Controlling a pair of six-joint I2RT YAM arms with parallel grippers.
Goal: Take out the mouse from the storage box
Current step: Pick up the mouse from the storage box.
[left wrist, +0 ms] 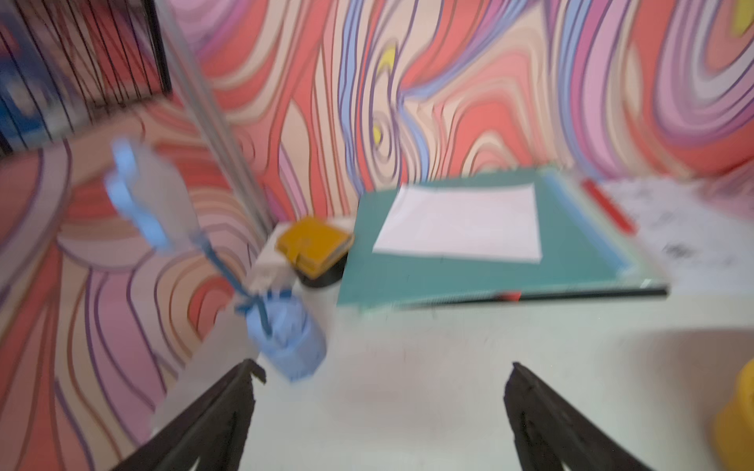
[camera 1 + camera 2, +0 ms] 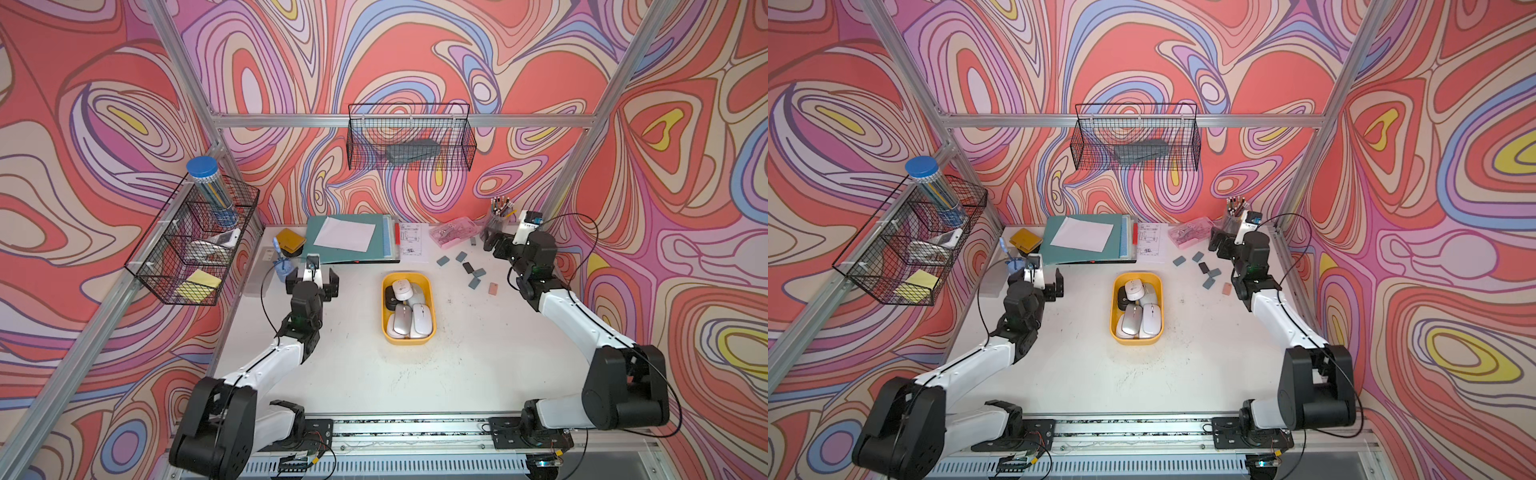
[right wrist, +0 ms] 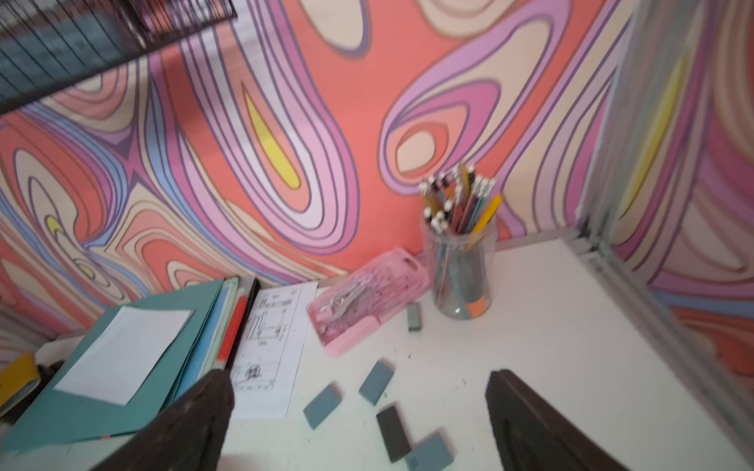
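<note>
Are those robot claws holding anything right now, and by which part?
Nothing. Left gripper and right gripper both stand open and empty, away from the storage box.

The left arm [image 2: 266, 361] reaches forward from its base, elbow bent, wrist level. The left claw [image 2: 311, 286] stands wide open and empty. The right arm [image 2: 573, 316] stretches farther forward along its own side. The right claw [image 2: 496, 244] is likewise spread wide, gripping nothing.
</note>
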